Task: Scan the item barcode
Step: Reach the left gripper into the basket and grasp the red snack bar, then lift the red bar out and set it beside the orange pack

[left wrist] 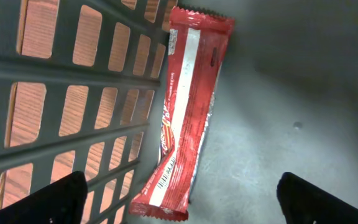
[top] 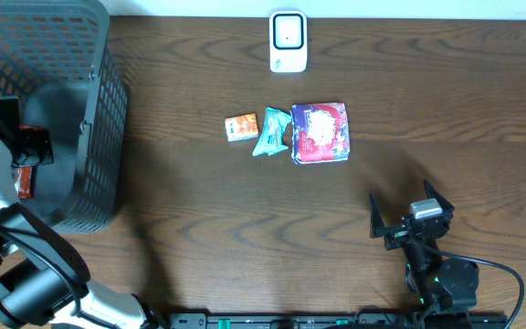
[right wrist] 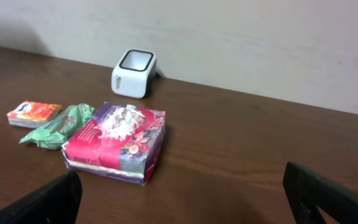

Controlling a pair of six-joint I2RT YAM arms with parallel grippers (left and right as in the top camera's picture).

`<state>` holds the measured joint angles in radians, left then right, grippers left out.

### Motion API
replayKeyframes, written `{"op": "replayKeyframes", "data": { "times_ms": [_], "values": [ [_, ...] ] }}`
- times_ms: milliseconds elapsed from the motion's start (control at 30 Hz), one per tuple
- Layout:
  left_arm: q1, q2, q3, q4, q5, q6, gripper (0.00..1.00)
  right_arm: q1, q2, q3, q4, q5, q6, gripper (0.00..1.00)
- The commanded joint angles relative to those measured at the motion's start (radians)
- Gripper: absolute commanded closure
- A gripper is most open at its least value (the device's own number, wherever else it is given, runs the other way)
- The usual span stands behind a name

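- Red snack bar (left wrist: 188,106): flat on the floor of the grey basket (top: 99,137), against its slatted wall, barcode showing.
- My left gripper (left wrist: 188,202): above the bar, jaws released, grasping nothing.
- My right gripper (right wrist: 185,199): jaws released, empty, over the tabletop (top: 199,228), facing the pink box (right wrist: 117,143).
- White scanner (top: 288,41): behind the box.

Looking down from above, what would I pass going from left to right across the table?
dark mesh basket → small orange packet → teal packet → red and purple pack → right gripper
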<state>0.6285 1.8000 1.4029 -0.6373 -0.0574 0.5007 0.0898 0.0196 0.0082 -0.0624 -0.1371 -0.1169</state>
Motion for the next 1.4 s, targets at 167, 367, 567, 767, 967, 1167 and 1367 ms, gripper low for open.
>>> {"op": "replayKeyframes", "data": {
  "times_ms": [167, 367, 567, 767, 967, 1167, 1367],
  "values": [
    [0.003, 0.085, -0.008, 0.019, -0.045, 0.015, 0.11, 0.003, 0.001, -0.003, -0.002, 0.004, 0.007, 0.01],
    [0.003, 0.154, -0.008, 0.046, -0.045, 0.015, 0.17, 0.003, 0.001, -0.003, -0.002, 0.004, 0.007, 0.01],
    [0.003, 0.209, -0.008, 0.083, -0.045, 0.015, 0.27, 0.003, 0.001, -0.003, -0.002, 0.004, 0.007, 0.01],
    [0.003, 0.248, -0.008, 0.088, -0.044, 0.014, 0.68, 0.003, 0.001, -0.003, -0.002, 0.004, 0.007, 0.01],
    [0.0, 0.246, -0.008, 0.071, -0.042, -0.014, 0.92, 0.003, 0.001, -0.003, -0.002, 0.004, 0.007, 0.01],
    [-0.049, 0.172, -0.005, 0.071, -0.01, -0.093, 0.93, 0.003, 0.001, -0.003, -0.002, 0.004, 0.007, 0.01],
    [-0.134, -0.035, 0.003, 0.154, 0.101, -0.198, 0.93, 0.003, 0.001, -0.003, -0.002, 0.004, 0.007, 0.01]
  ]
}}
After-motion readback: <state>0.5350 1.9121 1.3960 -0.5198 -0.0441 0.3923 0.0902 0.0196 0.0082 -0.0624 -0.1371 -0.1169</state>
